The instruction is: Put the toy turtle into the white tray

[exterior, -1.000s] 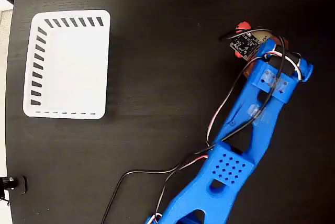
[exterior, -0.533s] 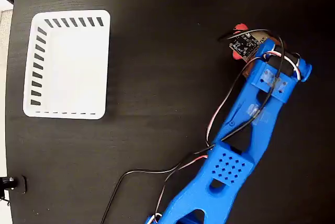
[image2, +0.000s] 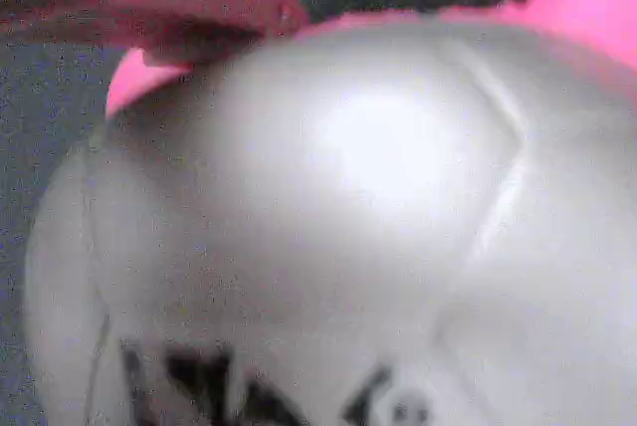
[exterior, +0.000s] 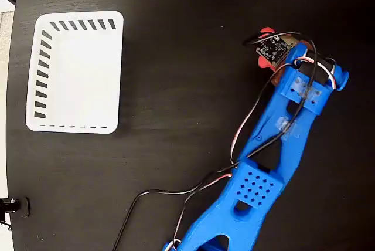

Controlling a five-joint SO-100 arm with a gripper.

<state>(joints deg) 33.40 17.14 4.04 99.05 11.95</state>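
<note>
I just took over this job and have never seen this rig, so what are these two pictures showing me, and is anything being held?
The blue machine is a small robot arm standing on a black table. The fixed view looks straight down on the table. The wrist view comes from a camera riding on the arm, so it sees whatever lies right under the gripper.

At the left of the fixed view sits the white tray, with nothing in it. At the upper right, the arm's tip covers the toy turtle; only red bits poke out. In the wrist view the turtle's pale shell fills the picture, very close and blurred. Only one dark red finger of the gripper shows, so I cannot tell whether it has closed on the turtle.
</note>
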